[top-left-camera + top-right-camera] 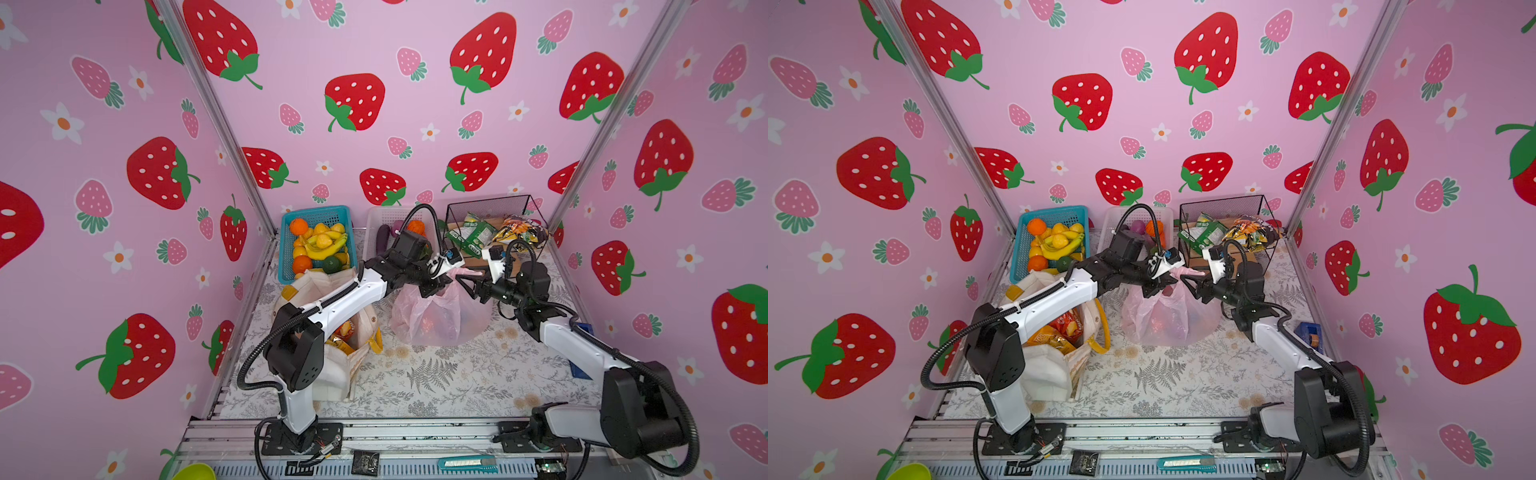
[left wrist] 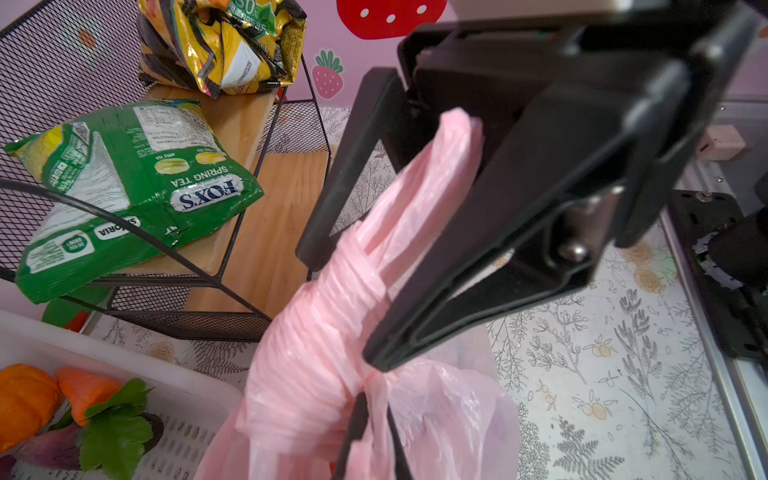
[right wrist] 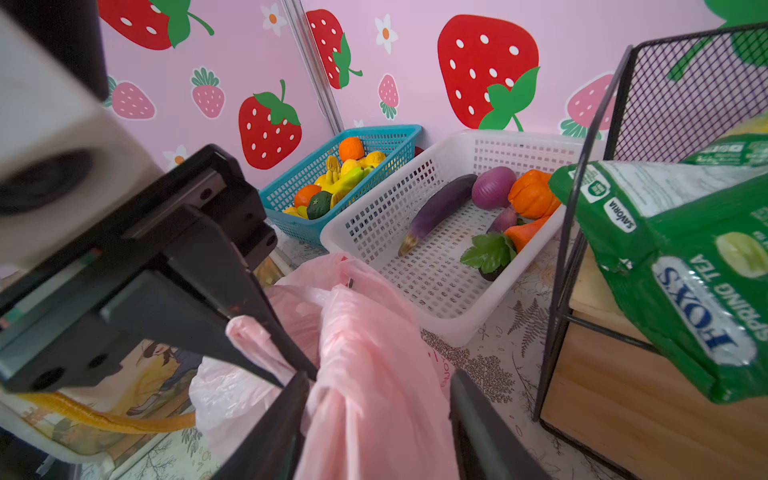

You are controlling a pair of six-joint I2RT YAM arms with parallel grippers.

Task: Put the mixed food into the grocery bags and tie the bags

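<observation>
left wrist view shows the weak spot: the twisted handle [image 2: 432, 174] of the pink plastic bag [image 1: 440, 320] runs loose between the parted jaws of the right gripper [image 2: 345, 307]. the twist could unwind or slide out before any knot forms. a hard pull from the left gripper [image 2: 372, 405] could tip the bag, which sits between the arms, just beside the white basket [image 3: 374, 216]. the right gripper brushes the handle without pinching it. the left gripper is clamped tight on the bag's film near the neck.
</observation>
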